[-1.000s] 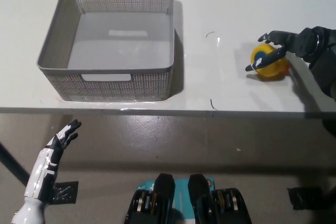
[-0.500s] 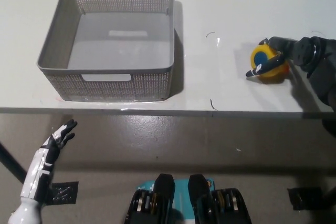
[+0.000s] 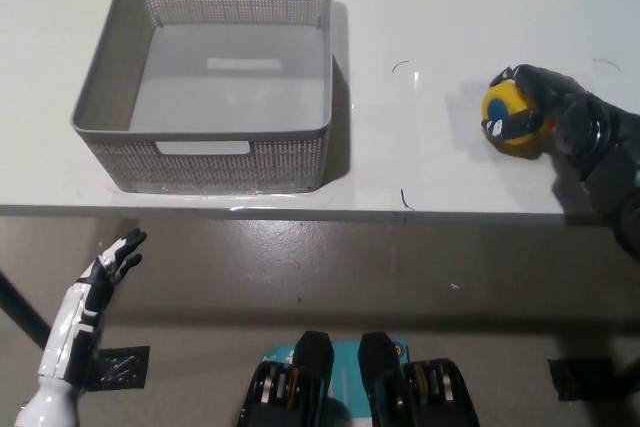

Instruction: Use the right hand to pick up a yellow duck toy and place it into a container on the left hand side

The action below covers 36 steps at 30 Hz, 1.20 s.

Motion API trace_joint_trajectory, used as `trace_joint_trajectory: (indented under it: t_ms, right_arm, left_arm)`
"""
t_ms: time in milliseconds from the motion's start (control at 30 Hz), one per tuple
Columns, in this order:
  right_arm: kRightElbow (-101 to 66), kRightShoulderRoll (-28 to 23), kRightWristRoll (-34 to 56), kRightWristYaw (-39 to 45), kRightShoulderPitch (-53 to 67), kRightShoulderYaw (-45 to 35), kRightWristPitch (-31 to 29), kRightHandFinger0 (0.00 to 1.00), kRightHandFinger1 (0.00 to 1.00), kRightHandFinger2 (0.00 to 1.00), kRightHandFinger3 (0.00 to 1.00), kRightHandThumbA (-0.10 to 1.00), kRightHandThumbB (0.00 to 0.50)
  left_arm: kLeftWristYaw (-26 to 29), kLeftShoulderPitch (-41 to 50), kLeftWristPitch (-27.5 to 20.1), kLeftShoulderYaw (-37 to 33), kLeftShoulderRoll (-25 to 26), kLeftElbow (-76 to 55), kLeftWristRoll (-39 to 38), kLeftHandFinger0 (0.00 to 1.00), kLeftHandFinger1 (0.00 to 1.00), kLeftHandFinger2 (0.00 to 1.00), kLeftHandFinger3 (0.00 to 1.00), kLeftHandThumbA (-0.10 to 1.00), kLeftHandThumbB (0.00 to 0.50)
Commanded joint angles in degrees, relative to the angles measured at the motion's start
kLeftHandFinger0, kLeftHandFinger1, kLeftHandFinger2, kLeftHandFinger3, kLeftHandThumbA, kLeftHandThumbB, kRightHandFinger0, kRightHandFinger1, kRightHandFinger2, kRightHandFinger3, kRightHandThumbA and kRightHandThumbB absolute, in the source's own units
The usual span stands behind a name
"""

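The black right hand (image 3: 540, 107) now has its fingers curled around the yellow duck toy (image 3: 508, 115); a second ago those fingers were spread over it with the tips reaching past it, and half a second ago they were partly wrapped, so the grip has closed in stages. The toy has barely moved: it sits on the white table (image 3: 430, 17) at the far right, resting on the surface rather than lifted, with its yellow body and a dark blue patch showing between the fingers. That reads as the grasp just being secured, which would leave the lift and the carry across to the left as the steps not yet done. The right forearm comes in from the right edge, angled down toward the table, with the wrist bent so the palm faces left onto the toy. Well apart from it, across a bare stretch of tabletop, the grey mesh container (image 3: 205, 147) stands empty on the left half of the table. The white left hand (image 3: 112, 262) hangs below the table's front edge at lower left, fingers loosely apart and holding nothing.
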Motion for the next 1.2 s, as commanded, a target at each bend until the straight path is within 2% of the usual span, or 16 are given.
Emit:
trace_joint_trajectory:
  t_ms: [0,100,167,200,233,267,333,400,500,733,833,867,900,967,1100,1167]
  right_arm:
    - [-0.3,-1.0,1.8,-8.5,-1.4,-2.0,-4.2,0.16,0.64,0.95,0.76,-0.10,0.146]
    - [-0.1,-1.0,1.7,-8.7,-1.6,-2.2,-4.2,0.14,0.69,1.00,0.87,-0.10,0.133]
    - [-0.1,-1.0,1.4,-9.5,-1.9,-2.1,-3.7,0.28,0.82,1.00,0.96,-0.10,0.161]
    - [-0.2,-1.0,1.4,-9.9,-2.3,-2.3,-3.7,0.29,0.71,0.85,0.72,-0.10,0.166]
    - [-0.3,-1.0,1.5,-10.5,-2.5,-2.5,-4.3,0.20,0.56,0.68,0.58,-0.10,0.170]
    - [-0.5,-1.1,1.9,-11.4,-2.9,-3.0,-5.1,0.04,0.44,0.71,0.65,-0.10,0.150]
    - [-1.3,-1.2,3.0,-12.6,-4.5,-4.5,-7.0,0.00,0.47,0.90,0.86,-0.10,0.147]
    - [-2.3,-1.2,3.7,-14.2,-6.5,-5.9,-8.4,0.01,0.53,0.89,1.00,-0.10,0.139]
    - [-3.9,-1.3,3.9,-15.4,-10.1,-7.2,-9.9,0.00,0.49,0.81,0.95,-0.10,0.126]
    - [-8.0,-0.2,5.2,-15.4,-16.7,-10.2,-12.4,0.00,0.47,0.77,0.91,-0.10,0.129]
    - [-10.4,1.6,5.7,-14.4,-18.5,-11.0,-11.2,0.00,0.42,0.77,0.90,-0.10,0.135]
    - [-10.7,1.6,5.8,-14.4,-18.3,-11.1,-11.3,0.05,0.49,0.84,0.95,-0.10,0.124]
    - [-11.6,3.2,5.6,-14.9,-19.2,-11.0,-11.5,0.00,0.41,0.77,0.89,-0.10,0.137]
    - [-12.3,4.5,5.4,-14.8,-19.7,-10.8,-10.9,0.00,0.41,0.76,0.89,-0.10,0.125]
    - [-13.4,8.6,6.5,-13.7,-21.0,-11.4,-10.6,0.01,0.46,0.80,0.91,-0.10,0.167]
    - [-12.9,11.9,6.6,-14.4,-21.8,-11.7,-9.3,0.01,0.46,0.82,0.93,-0.10,0.149]
  left_arm:
    - [-0.5,-1.2,-2.7,0.8,1.5,-0.2,-0.8,1.00,1.00,1.00,1.00,1.00,0.183]
    - [-0.6,-1.1,-2.6,0.7,1.5,-0.1,-1.0,1.00,1.00,1.00,1.00,1.00,0.185]
    - [-0.5,-1.1,-3.0,0.7,1.4,-0.2,-0.8,1.00,1.00,1.00,1.00,1.00,0.170]
    - [-0.5,-1.1,-3.1,0.7,1.4,-0.2,-0.7,1.00,1.00,1.00,1.00,1.00,0.165]
    - [-0.5,-0.9,-3.0,0.7,1.5,-0.3,-0.8,1.00,1.00,1.00,1.00,1.00,0.164]
    - [-0.6,-0.8,-2.7,0.7,1.5,-0.5,-0.9,1.00,1.00,1.00,1.00,1.00,0.164]
    - [-0.6,-0.8,-2.6,0.8,1.5,-0.5,-1.2,1.00,1.00,1.00,1.00,1.00,0.163]
    - [-0.3,-0.6,-1.8,0.9,1.3,-1.0,-1.0,1.00,1.00,1.00,1.00,1.00,0.172]
    - [0.1,-0.5,-1.8,0.8,1.0,-1.2,-0.3,1.00,1.00,1.00,1.00,1.00,0.165]
    - [0.4,0.0,-2.4,0.9,0.9,-1.1,0.5,1.00,1.00,1.00,1.00,1.00,0.151]
    - [0.3,0.4,-2.4,0.8,1.0,-1.1,0.6,1.00,1.00,1.00,1.00,1.00,0.148]
    - [0.2,0.6,-2.3,0.7,1.0,-1.2,0.7,1.00,1.00,1.00,1.00,1.00,0.151]
    - [0.0,0.7,-2.2,0.6,1.1,-1.2,0.5,1.00,1.00,1.00,1.00,1.00,0.152]
    - [-0.2,0.9,-2.3,0.6,1.1,-1.3,0.3,1.00,1.00,1.00,1.00,1.00,0.141]
    - [-0.4,1.3,-2.1,0.3,1.1,-1.5,0.3,1.00,1.00,1.00,1.00,1.00,0.139]
    - [-0.4,1.5,-1.8,0.1,1.0,-1.6,0.6,1.00,1.00,1.00,1.00,1.00,0.148]
